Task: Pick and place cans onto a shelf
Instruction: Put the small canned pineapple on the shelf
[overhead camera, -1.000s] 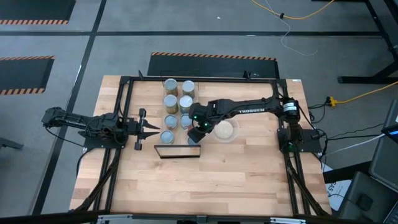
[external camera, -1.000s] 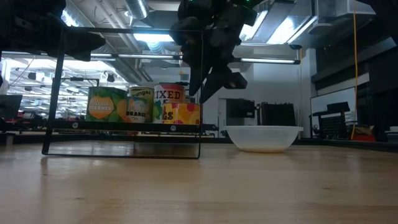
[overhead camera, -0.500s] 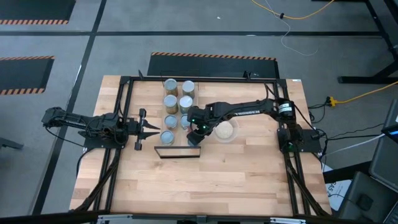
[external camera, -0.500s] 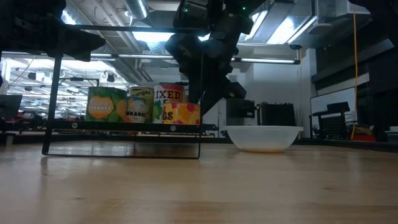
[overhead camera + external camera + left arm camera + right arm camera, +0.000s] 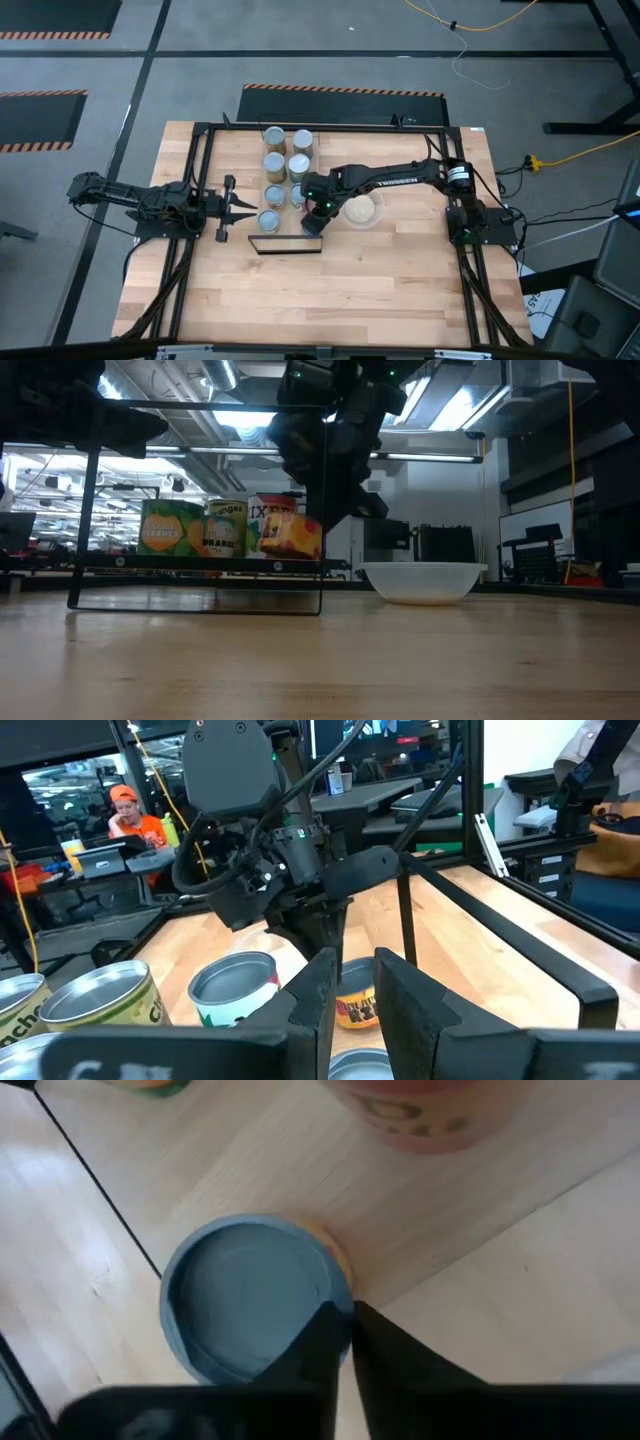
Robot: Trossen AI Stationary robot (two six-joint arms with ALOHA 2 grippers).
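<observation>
Several cans stand in two rows at the table's far middle, and one is near my left gripper, which waits at the left, open by a narrow gap. The shelf lies just under them, its black frame showing in the low view. My right gripper is shut at the shelf's right end, over a blue-topped can with a yellow and red label. That can is tilted. My right gripper comes down from above onto the blue-topped can. Its shut fingertips meet the top rim at one side. Whether the rim is caught between them I cannot tell. The can leans over, its label slanted beside the upright cans.
A white bowl with beige contents stands right of the gripper and also shows in the low view. Upright cans stand left of the tilted one. A person sits in the room beyond the table. Bare wood lies toward the near edge.
My right gripper has gone down and a little toward the table's left onto the can at the shelf's right end. That can stood upright and is now tipped.
</observation>
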